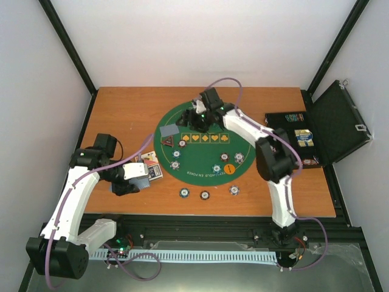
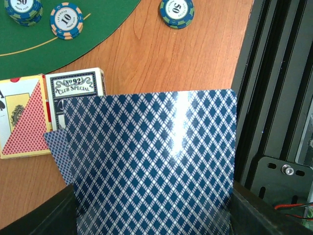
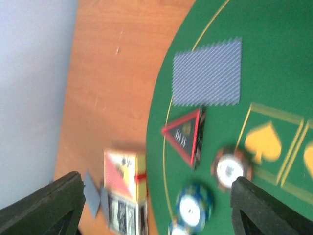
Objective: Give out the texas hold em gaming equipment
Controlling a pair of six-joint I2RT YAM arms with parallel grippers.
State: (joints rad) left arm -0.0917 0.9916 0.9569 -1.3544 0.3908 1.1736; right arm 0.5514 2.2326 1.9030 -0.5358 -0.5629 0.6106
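Observation:
My left gripper (image 1: 138, 173) (image 2: 151, 223) is shut on a stack of blue diamond-backed playing cards (image 2: 151, 161), held above the table beside two card boxes (image 2: 49, 110) (image 1: 152, 168). My right gripper (image 1: 196, 115) (image 3: 156, 188) hangs open and empty over the far left of the green mat (image 1: 200, 152). Beneath it on the mat lie a single face-down card (image 3: 208, 73) (image 1: 169, 130), the red-black triangular marker (image 3: 186, 134) (image 1: 168, 142) and chips (image 3: 232, 169) (image 3: 193, 205). More chips (image 1: 216, 168) (image 1: 239, 158) and an orange disc (image 1: 228, 168) lie on the mat's near side.
Three chips (image 1: 184, 193) (image 1: 205, 195) (image 1: 234, 190) lie on the wood in front of the mat. An open black case (image 1: 340, 118) with more pieces inside stands at the right edge. A black frame rail (image 2: 264, 73) runs along the near edge.

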